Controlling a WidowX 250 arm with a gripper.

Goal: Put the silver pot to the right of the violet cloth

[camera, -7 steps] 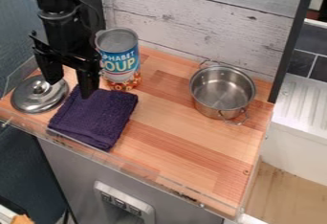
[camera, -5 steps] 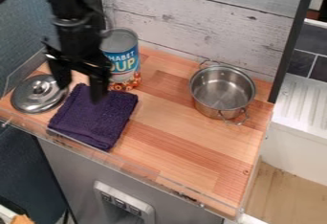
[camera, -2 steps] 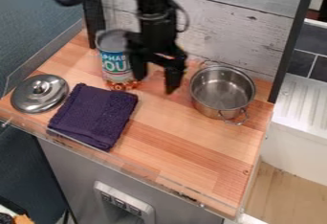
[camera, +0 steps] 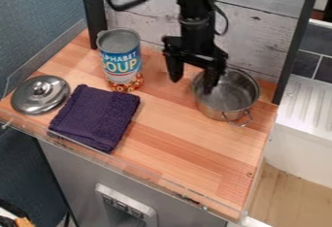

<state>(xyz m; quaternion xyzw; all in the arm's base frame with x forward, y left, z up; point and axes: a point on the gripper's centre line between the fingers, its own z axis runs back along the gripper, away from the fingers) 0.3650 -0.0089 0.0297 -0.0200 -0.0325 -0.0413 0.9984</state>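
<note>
Swung claw (camera: 192, 83), wide open, from above cloth (camera: 97, 117) across to pot (camera: 228, 105). Pot sat unmoved, well right of cloth. I judged reach nearly done, grasp and carry nearer cloth remaining.

So it's one fixed cam, set up higher than the fingers (camera: 211, 80) and out on the front side of the counter (camera: 188, 158), tipped down at a slant. It faces past the fingers to the plank wall (camera: 259, 27) behind them. Not a super tight view: pretty much the whole top fits, plus the cabinet front (camera: 71, 168) down below the fingers and a bit of the white sink unit (camera: 305, 119) off to their right in view.
</note>
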